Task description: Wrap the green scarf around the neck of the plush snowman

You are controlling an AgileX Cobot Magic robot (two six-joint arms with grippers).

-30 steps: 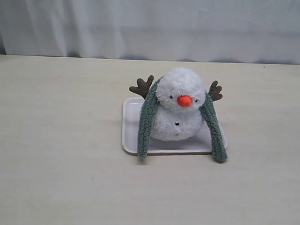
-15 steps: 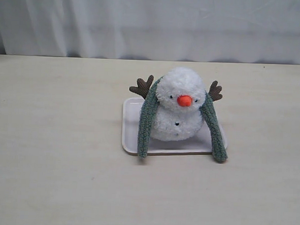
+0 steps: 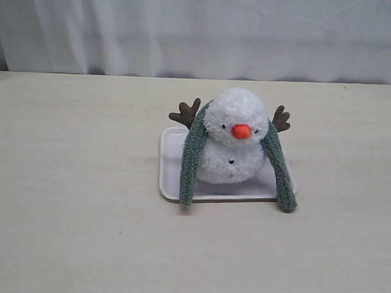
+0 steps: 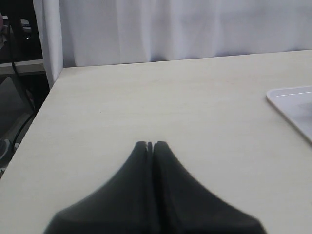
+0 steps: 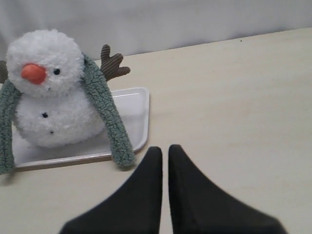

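The plush snowman [image 3: 231, 138] sits upright on a white tray [image 3: 171, 158] in the middle of the table, orange nose toward the camera. The green scarf [image 3: 192, 156] is draped behind its head, and both ends hang down in front, one on each side, past the tray's near rim. The neck crease at the front is bare. Neither arm shows in the exterior view. In the right wrist view the snowman [image 5: 51, 90] and the scarf [image 5: 109, 119] lie close by; my right gripper [image 5: 165, 150] is shut and empty. My left gripper [image 4: 149, 144] is shut over bare table, holding nothing.
A white curtain [image 3: 199, 31] hangs behind the table's far edge. In the left wrist view a corner of the tray [image 4: 292, 105] shows, and the table's side edge [image 4: 41, 105] drops off to dark clutter and cables.
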